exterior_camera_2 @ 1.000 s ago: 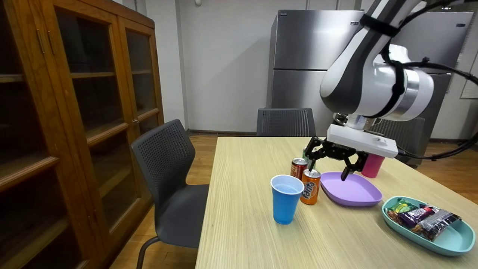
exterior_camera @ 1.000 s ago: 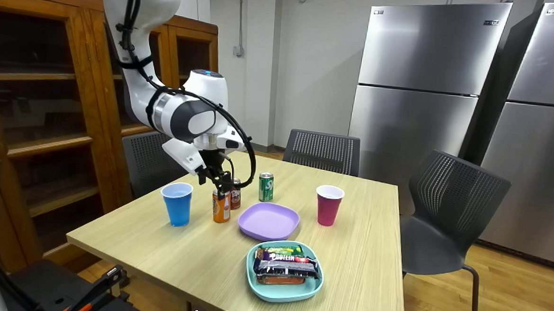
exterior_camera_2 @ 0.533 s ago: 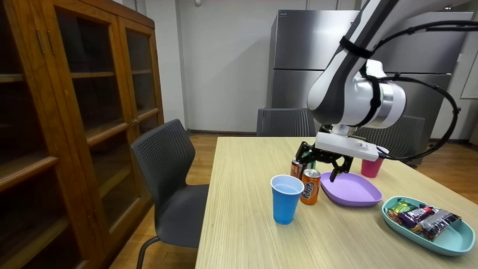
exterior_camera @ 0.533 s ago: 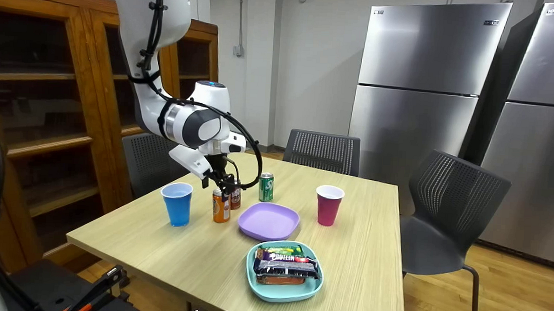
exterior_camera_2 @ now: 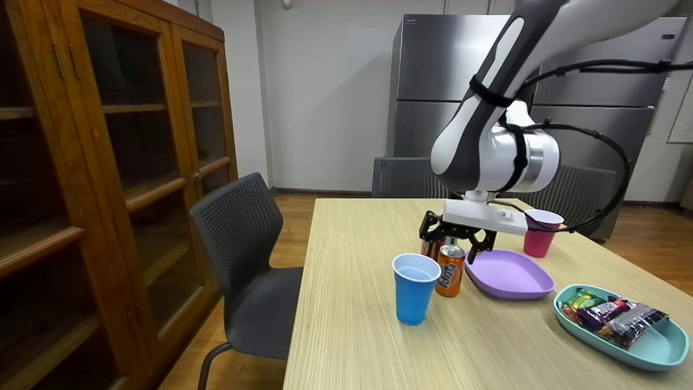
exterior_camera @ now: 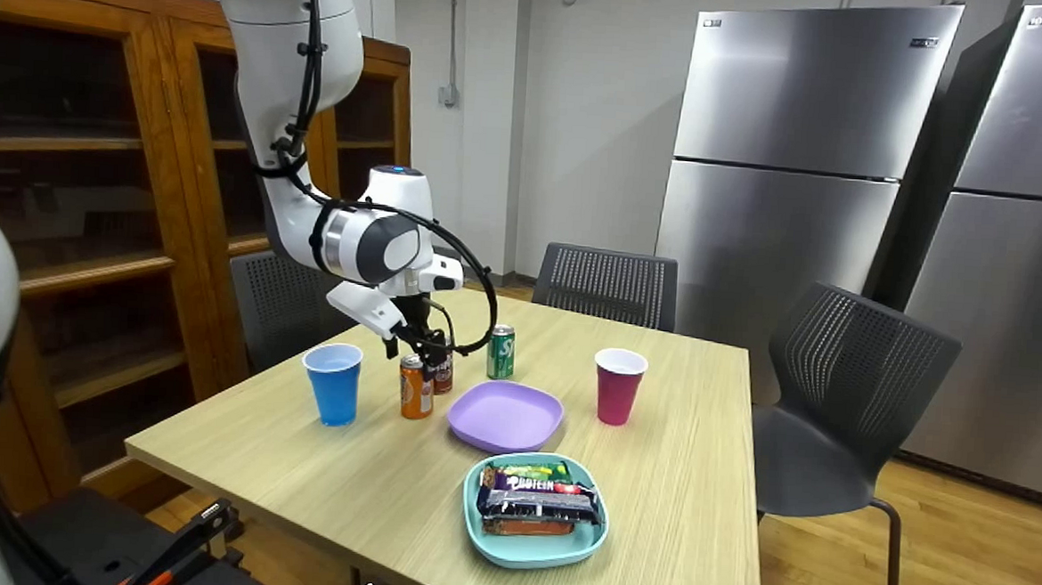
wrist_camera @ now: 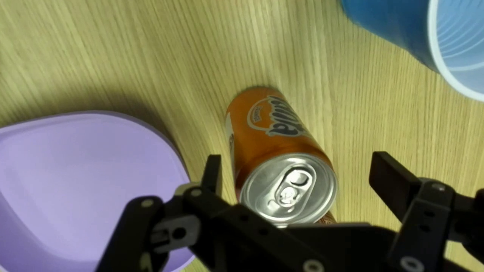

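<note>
Both exterior views: claw [exterior_camera_2: 453,257] sits lower than a second ago, more squarely over the orange Fanta can [exterior_camera_2: 449,273] | wrist view: claw wide, can upright between its jaws, glossy orange side, dark pale-edged lettering, silver lid with ring pull

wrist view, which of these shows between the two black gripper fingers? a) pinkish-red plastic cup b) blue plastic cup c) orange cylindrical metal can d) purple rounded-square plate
c: the orange cylindrical metal can shows between the spread black fingers, with strips of pale wood-grained tabletop visible on either side of it.
</note>
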{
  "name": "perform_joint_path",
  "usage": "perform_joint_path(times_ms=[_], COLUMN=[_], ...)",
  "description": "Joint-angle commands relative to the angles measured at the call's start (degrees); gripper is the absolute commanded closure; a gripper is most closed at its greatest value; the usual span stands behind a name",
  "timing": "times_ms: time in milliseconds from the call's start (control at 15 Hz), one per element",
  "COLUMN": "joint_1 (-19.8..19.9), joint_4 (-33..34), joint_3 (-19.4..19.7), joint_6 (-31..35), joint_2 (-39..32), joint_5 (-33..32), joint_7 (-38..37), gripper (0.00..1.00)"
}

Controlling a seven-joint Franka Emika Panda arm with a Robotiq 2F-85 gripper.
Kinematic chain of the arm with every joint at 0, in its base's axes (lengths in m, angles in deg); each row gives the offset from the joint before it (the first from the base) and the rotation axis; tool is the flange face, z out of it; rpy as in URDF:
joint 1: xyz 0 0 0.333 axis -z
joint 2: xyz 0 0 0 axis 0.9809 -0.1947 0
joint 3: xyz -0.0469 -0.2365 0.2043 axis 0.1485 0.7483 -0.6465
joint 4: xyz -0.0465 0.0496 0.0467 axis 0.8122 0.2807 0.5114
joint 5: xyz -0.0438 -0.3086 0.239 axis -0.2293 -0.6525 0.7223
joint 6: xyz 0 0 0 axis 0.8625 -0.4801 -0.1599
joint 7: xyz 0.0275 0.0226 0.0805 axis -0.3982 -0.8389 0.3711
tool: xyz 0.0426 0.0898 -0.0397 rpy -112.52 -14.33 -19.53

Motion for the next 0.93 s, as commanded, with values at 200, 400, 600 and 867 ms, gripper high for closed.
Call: perform_joint_path(times_ms=[200,400,600,867], joint_1=[-3.2,-4.1,-3.7,-2.0], joint_4=[4.4,2.3,-1.1,-5.2], joint_3=[3.4,4.5,5.1,5.7], joint_6=[-1.9,-1.2,-1.3,-1.7], joint_2=[-2.4,-0.5,2.8,7.8], joint_5=[-2.3,-3.1,-3.9,-4.2], joint_7=[-3.5,-3.5,-2.7,-1.8], gripper=[0.49,0.61,0.61,0.61])
